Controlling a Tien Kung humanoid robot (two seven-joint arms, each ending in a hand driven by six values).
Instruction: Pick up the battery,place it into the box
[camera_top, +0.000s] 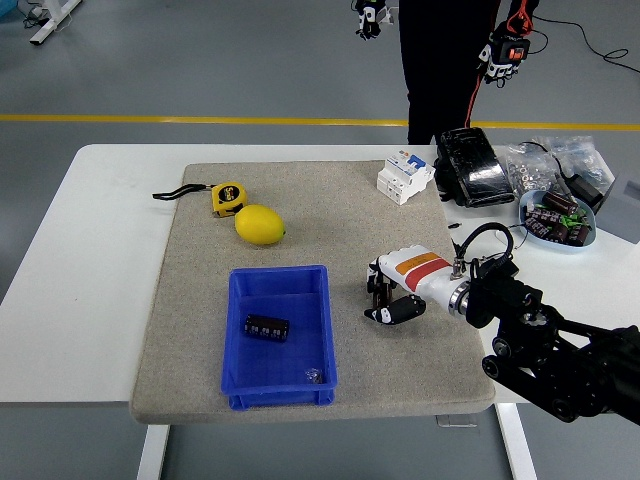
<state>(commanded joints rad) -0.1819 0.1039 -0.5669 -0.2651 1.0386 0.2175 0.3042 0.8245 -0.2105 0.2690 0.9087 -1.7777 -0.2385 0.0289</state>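
Note:
A blue box (233, 335) sits on the grey mat (300, 200), and a black battery (267, 327) lies inside it. Just right of the box, my right hand (385, 300) rests low on the mat with its fingers curled around a second dark battery (376, 293). The fingers hide most of that battery. The black right arm (560, 360) enters from the lower right corner. My left arm does not show.
A lemon (260, 224) and a yellow tape measure (228, 198) lie behind the box. A white breaker (405, 177), a black pack (472, 167), plastic bags (545, 160) and a bowl of parts (558, 220) stand at the back right. A person (445, 60) stands beyond the table.

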